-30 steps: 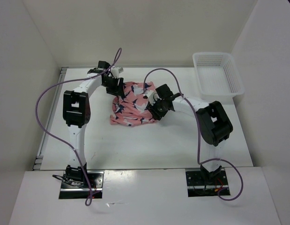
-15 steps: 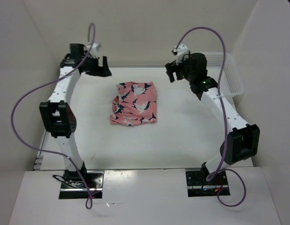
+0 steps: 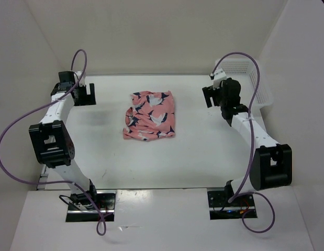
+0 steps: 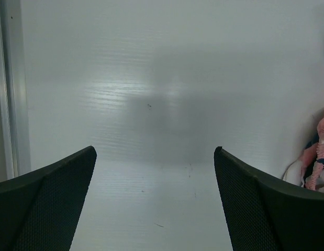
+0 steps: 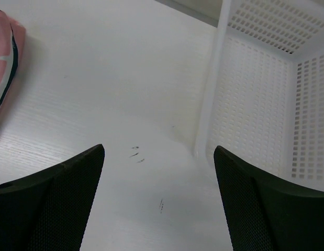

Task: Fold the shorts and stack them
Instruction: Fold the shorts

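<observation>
The salmon-pink shorts (image 3: 150,116) with navy-and-white bird shapes lie folded in a compact bundle on the white table, mid-back. Neither gripper touches them. My left gripper (image 3: 84,94) hangs open over bare table at the far left, well to the left of the shorts; in the left wrist view (image 4: 155,157) only an edge of the shorts (image 4: 320,157) shows at the right border. My right gripper (image 3: 211,97) stands open at the right, next to the basket; its wrist view (image 5: 158,154) shows bare table between the fingers and a corner of the shorts (image 5: 4,68) at the left.
A white perforated plastic basket (image 3: 256,78) sits at the back right corner, its wall (image 5: 250,120) close to the right gripper. White enclosure walls ring the table. A metal rail (image 4: 10,89) runs along the table's left edge. Purple cables loop above both arms.
Both grippers let go of the shorts and opened. The arms rose and swung outward, left to the far left, right toward the basket, then lowered. The shorts stayed folded in place.
</observation>
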